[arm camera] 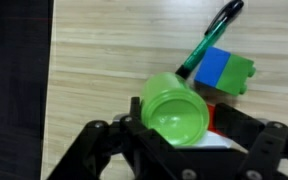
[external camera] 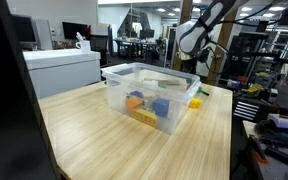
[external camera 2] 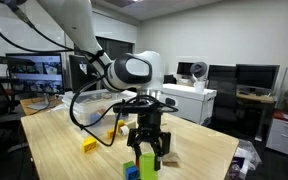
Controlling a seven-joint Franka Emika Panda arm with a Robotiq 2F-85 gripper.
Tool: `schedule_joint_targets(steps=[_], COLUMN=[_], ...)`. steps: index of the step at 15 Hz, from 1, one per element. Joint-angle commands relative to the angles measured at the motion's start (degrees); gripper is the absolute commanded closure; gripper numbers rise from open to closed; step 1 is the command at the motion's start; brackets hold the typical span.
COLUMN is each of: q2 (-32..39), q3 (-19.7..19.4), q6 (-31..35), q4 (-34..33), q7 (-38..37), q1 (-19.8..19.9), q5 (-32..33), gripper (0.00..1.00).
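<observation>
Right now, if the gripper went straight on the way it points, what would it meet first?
Probably the green cup, directly below the gripper and between its open jaws; the depth is unclear.

A clear bin (external camera: 114, 86) held orange, blue and yellow blocks (external camera: 160, 107); a green object (external camera: 196, 100) sat just beside it, the robot arm (external camera: 195, 38) behind.

Cup (arm camera: 174, 108) between fingers of pincer (arm camera: 176, 120), block (arm camera: 227, 72) just beside it, pen (arm camera: 210, 38) by block
</observation>
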State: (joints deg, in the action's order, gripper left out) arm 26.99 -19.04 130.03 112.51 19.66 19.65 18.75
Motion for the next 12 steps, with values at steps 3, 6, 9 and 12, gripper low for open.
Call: schedule_joint_targets(steps=[3, 6, 9, 12], q2=[-1.04, -1.46, -4.6, -7.18], q3=[1.49, 1.68, 3.44, 5.05], q6=[-0.53, -0.65, -1.01, -1.33], q4=[1.86, 1.82, 2.21, 2.27], q7=[-2.14, -2.0, -0.19, 1.06], q1=[-1.23, -1.39, -1.35, -1.35], q5=[1.45, 1.66, -0.1, -1.34], gripper=[0.71, 0.91, 1.0, 0.96])
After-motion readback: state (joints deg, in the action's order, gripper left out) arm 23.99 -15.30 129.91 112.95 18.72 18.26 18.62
